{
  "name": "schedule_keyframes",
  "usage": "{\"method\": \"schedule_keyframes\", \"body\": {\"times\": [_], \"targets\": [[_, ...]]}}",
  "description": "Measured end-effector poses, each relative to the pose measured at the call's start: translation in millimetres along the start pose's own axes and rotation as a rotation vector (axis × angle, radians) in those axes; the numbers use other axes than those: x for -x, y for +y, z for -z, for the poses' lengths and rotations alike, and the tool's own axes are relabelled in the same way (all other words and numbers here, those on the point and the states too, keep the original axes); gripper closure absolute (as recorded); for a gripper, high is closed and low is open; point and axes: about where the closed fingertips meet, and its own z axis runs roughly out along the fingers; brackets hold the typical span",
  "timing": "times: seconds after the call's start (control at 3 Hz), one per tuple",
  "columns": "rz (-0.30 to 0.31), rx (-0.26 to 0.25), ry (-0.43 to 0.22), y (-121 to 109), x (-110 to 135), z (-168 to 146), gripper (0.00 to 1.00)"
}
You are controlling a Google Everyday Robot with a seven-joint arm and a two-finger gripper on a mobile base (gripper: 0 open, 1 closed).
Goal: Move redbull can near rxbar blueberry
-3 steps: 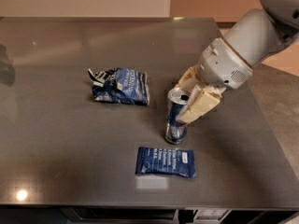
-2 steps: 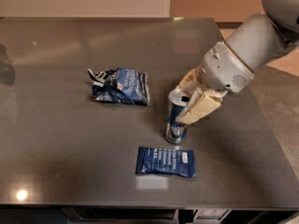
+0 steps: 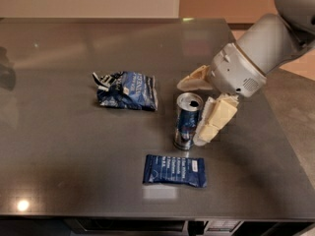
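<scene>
1. The gripper (image 3: 190, 113) reaches in from 2 o'clock, its two cream fingers (image 3: 214, 119) spread apart, not clamped on anything.
2. One finger lies just beside the right side of the redbull can (image 3: 186, 122); the other sits behind the can's top, at 12 o'clock.
3. The redbull can stands upright on the grey table (image 3: 59, 151): slim, blue and silver, with a silver top.
4. The rxbar blueberry (image 3: 174, 170), a flat dark navy wrapper with a white label, lies near the can at 6 o'clock.
5. A wrinkled blue-and-white chip bag (image 3: 126, 90) lies at the can's 10 o'clock.

Crumpled chip bag (image 3: 127, 90) on table (image 3: 59, 146)
</scene>
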Motion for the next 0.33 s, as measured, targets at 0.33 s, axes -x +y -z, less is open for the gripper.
{"method": "schedule_keyframes", "body": {"times": [0.33], "targets": [[0.000, 0.000, 0.000, 0.0, 0.1, 0.0, 0.00]]}}
